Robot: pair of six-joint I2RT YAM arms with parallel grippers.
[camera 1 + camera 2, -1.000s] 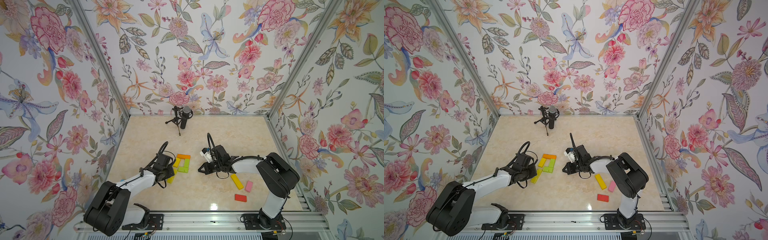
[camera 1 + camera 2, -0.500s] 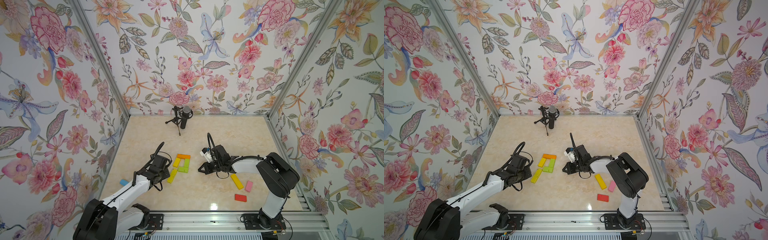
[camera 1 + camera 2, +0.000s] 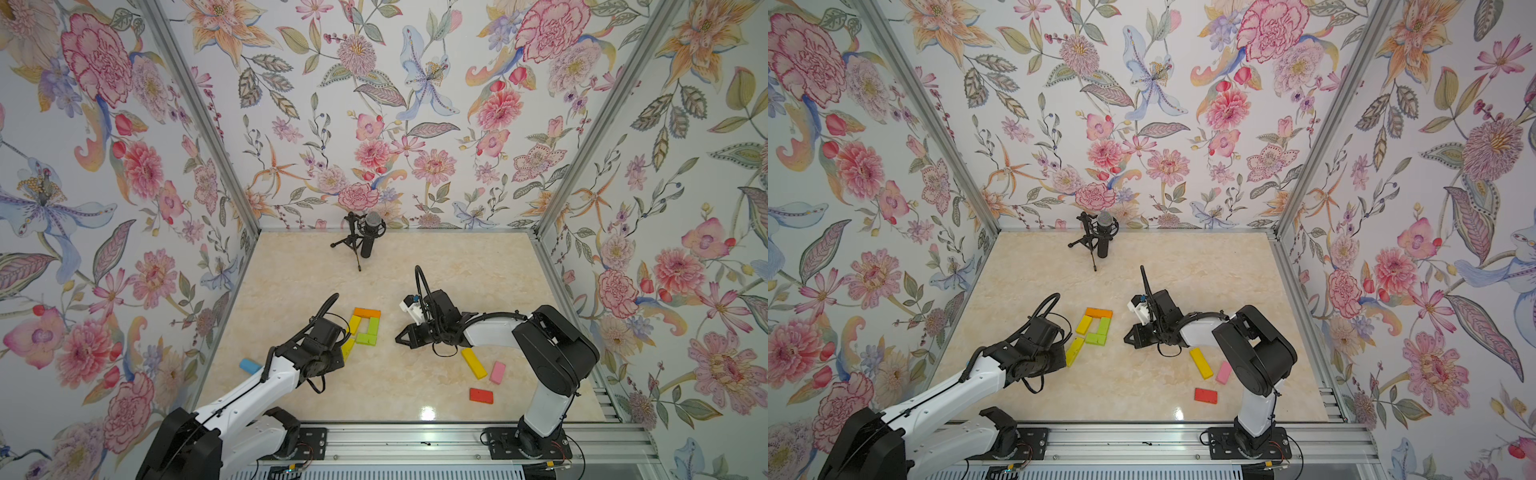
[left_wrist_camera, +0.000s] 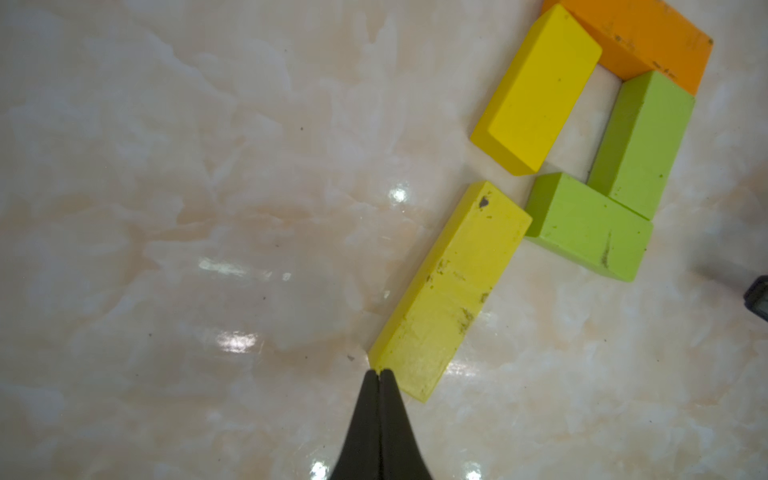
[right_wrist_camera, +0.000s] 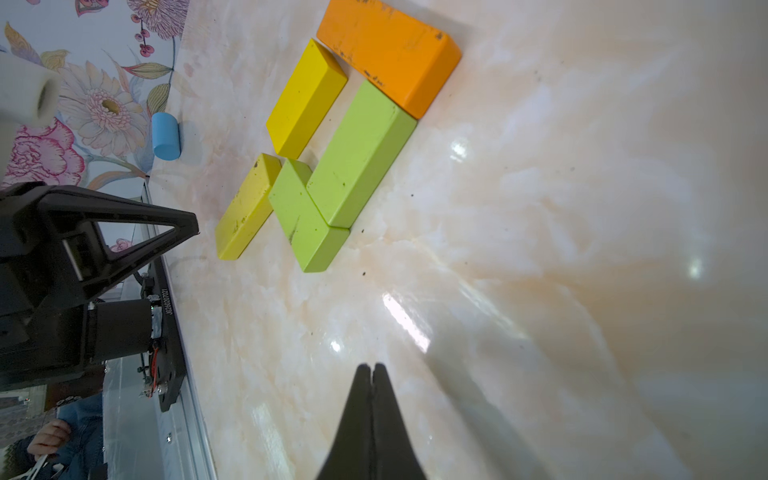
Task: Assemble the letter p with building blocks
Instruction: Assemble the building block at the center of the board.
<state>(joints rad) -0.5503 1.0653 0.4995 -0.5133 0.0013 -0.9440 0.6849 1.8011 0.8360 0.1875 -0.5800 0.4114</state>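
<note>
- My left fingers (image 4: 363, 424) and right fingers (image 5: 357, 419) are black.
- I see an orange block (image 4: 648, 37), a bright yellow block (image 4: 540, 91), a paler yellow block (image 4: 449, 291) with dark specks, a lime green block (image 4: 644, 141) and a second lime green block (image 4: 590, 228).
- There are also a yellow bar (image 3: 473, 362), a pink block (image 3: 497, 372), a red block (image 3: 481, 395) and a light blue block (image 3: 250, 365).
- The tabletop (image 3: 457, 266) is cream, marbled with pale veins.
- The walls (image 3: 374, 104) are white, patterned with pink, orange and blue flowers and green leaves.

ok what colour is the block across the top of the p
The top block is orange, clearest in the right wrist view.

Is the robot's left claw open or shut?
Shut. The left gripper has its two black tips pressed together with no gap and nothing between them, right by the corner of the long yellow block.
</note>
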